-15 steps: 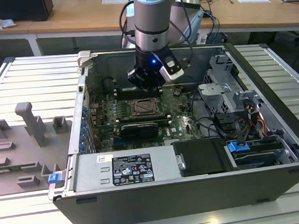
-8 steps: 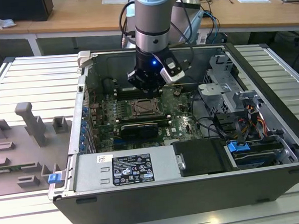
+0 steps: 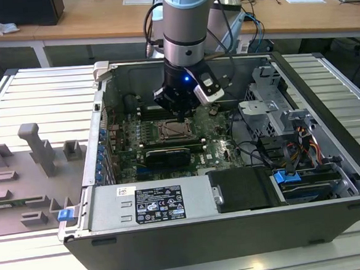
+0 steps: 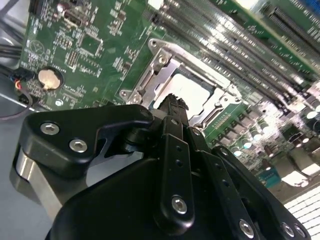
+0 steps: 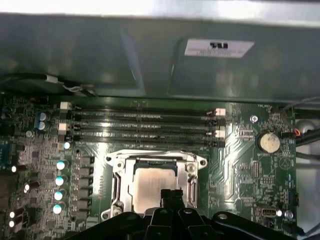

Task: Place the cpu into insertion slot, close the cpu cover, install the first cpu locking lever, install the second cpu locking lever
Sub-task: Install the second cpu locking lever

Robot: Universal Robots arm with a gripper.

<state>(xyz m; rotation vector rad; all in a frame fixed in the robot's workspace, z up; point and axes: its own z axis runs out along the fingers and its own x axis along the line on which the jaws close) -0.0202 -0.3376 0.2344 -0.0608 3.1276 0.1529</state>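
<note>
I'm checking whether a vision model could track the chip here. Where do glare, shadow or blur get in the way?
In the first wrist view, the case wall is washed out along its far edge, yet the chip is evenly lit. In the second wrist view, glare streaks the memory slots, and the close tool looks soft. In the exterior view, the socket lies in the arm's shade.

A robotics lab: an opened computer case (image 3: 233, 187) sits on a slatted metal table (image 3: 35, 102), with wooden desks (image 3: 98, 20) behind.
</note>
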